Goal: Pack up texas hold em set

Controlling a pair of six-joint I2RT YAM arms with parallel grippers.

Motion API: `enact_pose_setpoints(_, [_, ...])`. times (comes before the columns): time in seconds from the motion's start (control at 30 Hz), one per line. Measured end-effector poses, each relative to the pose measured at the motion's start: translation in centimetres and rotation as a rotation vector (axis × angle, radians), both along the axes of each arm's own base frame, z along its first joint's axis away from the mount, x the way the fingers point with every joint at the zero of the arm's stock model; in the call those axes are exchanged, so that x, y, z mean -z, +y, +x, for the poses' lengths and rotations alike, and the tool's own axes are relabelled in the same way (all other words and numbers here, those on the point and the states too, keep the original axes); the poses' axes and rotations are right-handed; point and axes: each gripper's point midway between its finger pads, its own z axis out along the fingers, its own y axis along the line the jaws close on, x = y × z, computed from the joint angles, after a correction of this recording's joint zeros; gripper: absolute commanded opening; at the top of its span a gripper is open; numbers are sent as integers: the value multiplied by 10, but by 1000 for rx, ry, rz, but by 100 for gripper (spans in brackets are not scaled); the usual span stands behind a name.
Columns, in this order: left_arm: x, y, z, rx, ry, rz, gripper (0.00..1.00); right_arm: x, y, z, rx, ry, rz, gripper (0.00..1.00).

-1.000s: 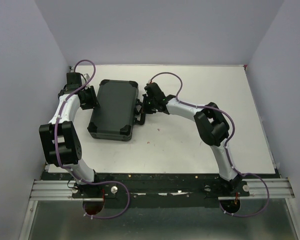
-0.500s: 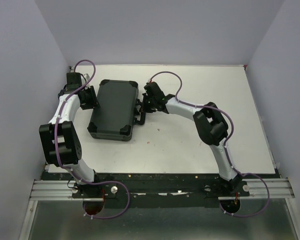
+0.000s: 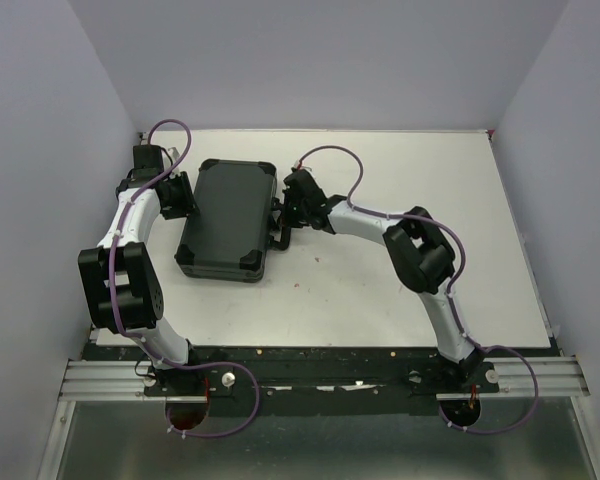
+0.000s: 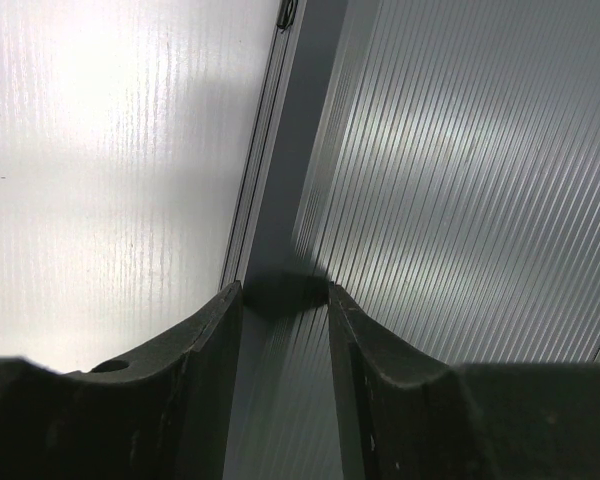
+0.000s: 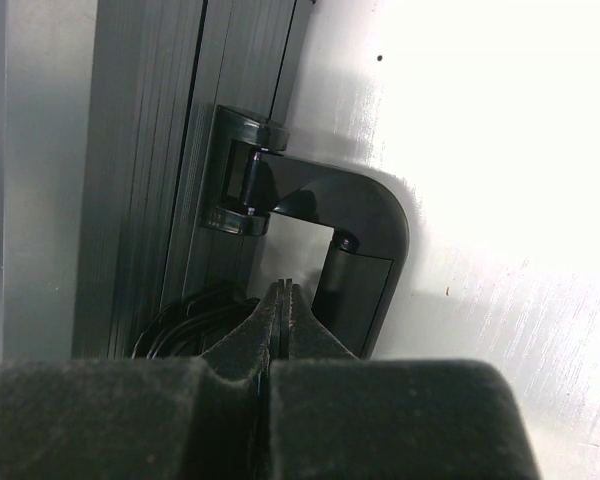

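Observation:
The black case (image 3: 225, 215) lies closed and flat on the white table, left of centre. Chips, card decks and buttons are out of sight. My left gripper (image 3: 180, 195) is at the case's left side; in the left wrist view its fingers (image 4: 210, 340) stand apart, with the ribbed case wall (image 4: 450, 200) beyond them. My right gripper (image 3: 288, 213) is at the case's right side by the handle (image 3: 280, 235). In the right wrist view its gripper (image 5: 283, 288) is shut on nothing, tips in the gap between the handle (image 5: 355, 225) and the case's ribbed side (image 5: 140, 150).
The white table (image 3: 410, 180) runs to the back and right, with lilac walls around it. A few small specks lie on the table near the case's front right corner (image 3: 298, 287). In the right wrist view the handle's hinge sits above my right fingertips.
My right gripper and forearm have shifted slightly left, closer to the case's handle side. The left arm and the case have not moved.

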Motion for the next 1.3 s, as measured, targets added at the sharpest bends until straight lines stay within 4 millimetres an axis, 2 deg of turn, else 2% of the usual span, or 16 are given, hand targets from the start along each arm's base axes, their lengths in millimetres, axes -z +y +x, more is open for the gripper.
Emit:
enact_pose_setpoints(0.33, [0, 0, 0, 0, 0, 0, 45, 2, 1, -2, 91, -49, -6, 1])
enact_pose_setpoints(0.73, [0, -1, -1, 2, 3, -3, 45, 3, 4, -16, 235, -73, 46, 1])
enact_pose_setpoints(0.9, [-1, -1, -3, 1, -14, -1, 52, 0, 1, -19, 243, -96, 20, 7])
enact_pose_setpoints(1.07, [-8, -10, -8, 19, -32, -24, 61, -7, -8, -35, 187, -83, -22, 17])
enact_pose_setpoints(1.3, [-30, -20, -16, 42, -92, -46, 86, -14, -22, -67, 55, -23, -76, 31])
